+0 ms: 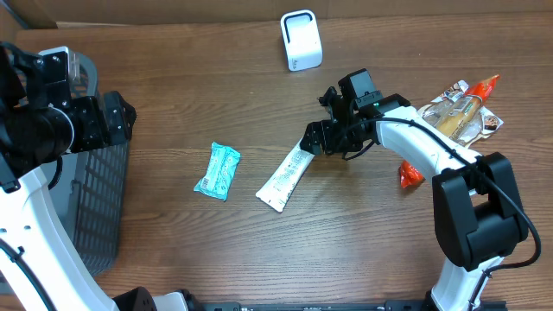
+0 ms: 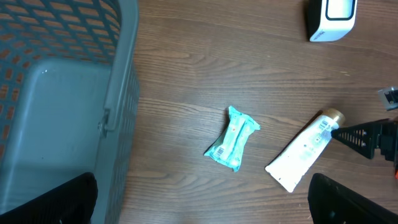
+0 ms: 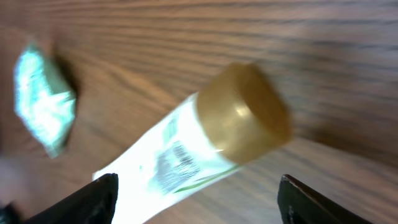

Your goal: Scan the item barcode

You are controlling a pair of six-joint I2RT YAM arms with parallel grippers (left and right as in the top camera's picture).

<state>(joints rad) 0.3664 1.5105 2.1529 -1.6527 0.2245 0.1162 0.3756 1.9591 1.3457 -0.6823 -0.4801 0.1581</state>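
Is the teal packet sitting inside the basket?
No, the teal packet lies on the table between the basket and the white tube.

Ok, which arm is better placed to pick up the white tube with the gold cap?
Right. The right hand sits open just at the gold cap end of the white tube. The left hand, also open, hangs by the grey basket, well away from the tube.

Just left of white gold-capped plastic squeeze tube (image 1: 285,177): teal crinkled foil packet (image 1: 218,171). Far left: grey mesh plastic basket (image 1: 102,203). Behind tube, well apart: white boxy scanner (image 1: 301,40). Right of tube: clear food pouches (image 1: 458,111).
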